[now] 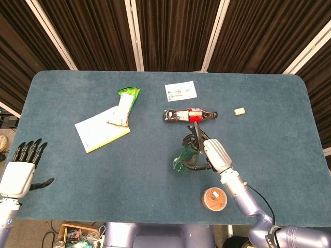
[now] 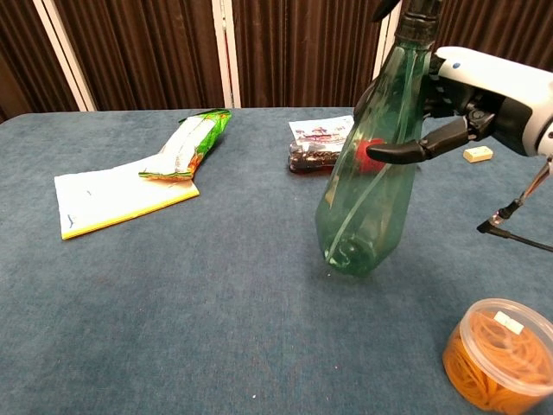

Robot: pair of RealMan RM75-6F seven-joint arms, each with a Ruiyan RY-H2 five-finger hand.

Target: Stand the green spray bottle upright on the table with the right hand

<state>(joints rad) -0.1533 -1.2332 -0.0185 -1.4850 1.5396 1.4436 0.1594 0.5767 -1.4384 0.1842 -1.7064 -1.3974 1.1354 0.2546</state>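
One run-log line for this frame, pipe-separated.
right hand: holds green spray bottle | bottle: tilted, base at table | left hand: open, idle

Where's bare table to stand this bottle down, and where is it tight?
Bare cloth lies below the spray bottle held by the right hand, stretching left toward the notepad. Tighter behind, by the cola bottle, and near the tub of rubber bands. The left hand hangs off the table's corner.
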